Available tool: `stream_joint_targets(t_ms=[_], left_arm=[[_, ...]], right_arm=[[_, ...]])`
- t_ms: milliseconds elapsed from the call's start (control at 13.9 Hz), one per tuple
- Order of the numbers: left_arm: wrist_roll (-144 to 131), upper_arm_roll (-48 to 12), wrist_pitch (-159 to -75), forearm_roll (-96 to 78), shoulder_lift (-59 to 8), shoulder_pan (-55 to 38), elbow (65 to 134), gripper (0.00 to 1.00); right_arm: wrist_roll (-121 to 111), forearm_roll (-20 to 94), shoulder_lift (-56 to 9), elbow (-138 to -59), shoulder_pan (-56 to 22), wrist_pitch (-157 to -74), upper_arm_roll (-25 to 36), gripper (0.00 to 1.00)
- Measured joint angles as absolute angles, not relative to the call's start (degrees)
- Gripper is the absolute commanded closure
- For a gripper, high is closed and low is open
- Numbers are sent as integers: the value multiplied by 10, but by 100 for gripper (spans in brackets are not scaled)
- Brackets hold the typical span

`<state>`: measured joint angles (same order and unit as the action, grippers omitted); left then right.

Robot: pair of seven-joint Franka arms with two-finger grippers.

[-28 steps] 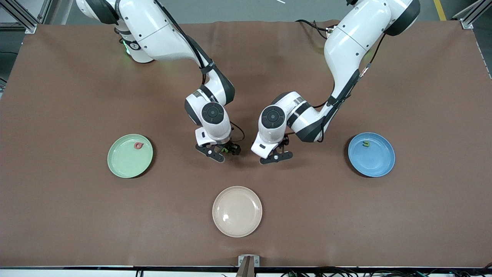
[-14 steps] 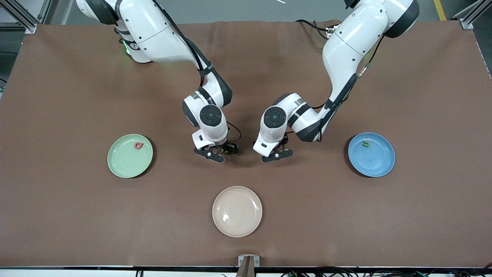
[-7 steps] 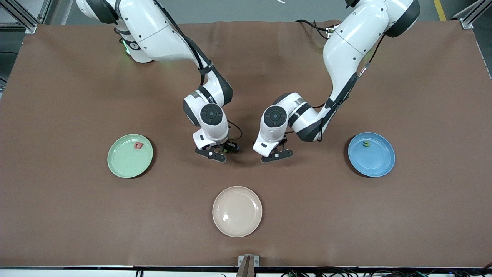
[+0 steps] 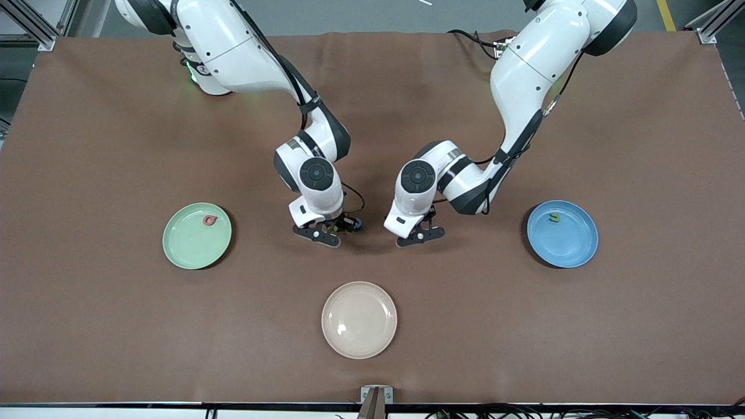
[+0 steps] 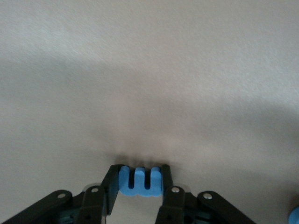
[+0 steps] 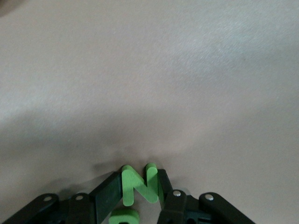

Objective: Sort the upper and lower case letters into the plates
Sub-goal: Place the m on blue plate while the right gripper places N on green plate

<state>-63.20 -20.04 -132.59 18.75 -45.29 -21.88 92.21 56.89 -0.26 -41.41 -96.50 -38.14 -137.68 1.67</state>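
From the front, both end effectors are tucked under their own wrists, so the letters they hold barely show there; the wrist views settle it. The left end effector point(image 5: 140, 179) has its fingers point(image 5: 111, 186) pinched on a blue letter point(image 5: 140, 181), three prongs up, E or M, hard to say which. The right end effector point(image 6: 140, 186) is clamped on a green N point(image 6: 138, 184), and a second green piece point(image 6: 124, 217) sits cut off at the frame edge, unreadable. Both arms reach in from their bases, elbows bent, wrists pointing down low over the worktop point(image 4: 116, 326), just farther from the camera than the beige plate point(image 4: 359, 319). From that beige plate, the green plate point(image 4: 197, 235) lies toward the right arm's end with a red letter point(image 4: 209, 220) in it, and the blue plate point(image 4: 562, 234) toward the left arm's end with a small green letter point(image 4: 554, 217), too tiny to read.
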Motion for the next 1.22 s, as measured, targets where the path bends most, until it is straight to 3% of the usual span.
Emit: stream_joint_targets(t_ms=[288, 576, 864, 1224], left_arm=[[-574, -201, -1259, 191, -397, -188, 918, 85], [-436, -201, -1222, 191, -329, -114, 943, 85], [-292, -202, -1223, 191, -294, -28, 992, 84], [-122, -205, -1316, 192, -264, 78, 1082, 83]], right_arm=[[503, -3, -407, -965, -333, -1357, 21, 100], [374, -3, -361, -964, -252, -1276, 23, 100], [240, -3, -295, -980, -174, -1202, 24, 100], [92, -3, -235, -1091, -75, -1248, 25, 100]])
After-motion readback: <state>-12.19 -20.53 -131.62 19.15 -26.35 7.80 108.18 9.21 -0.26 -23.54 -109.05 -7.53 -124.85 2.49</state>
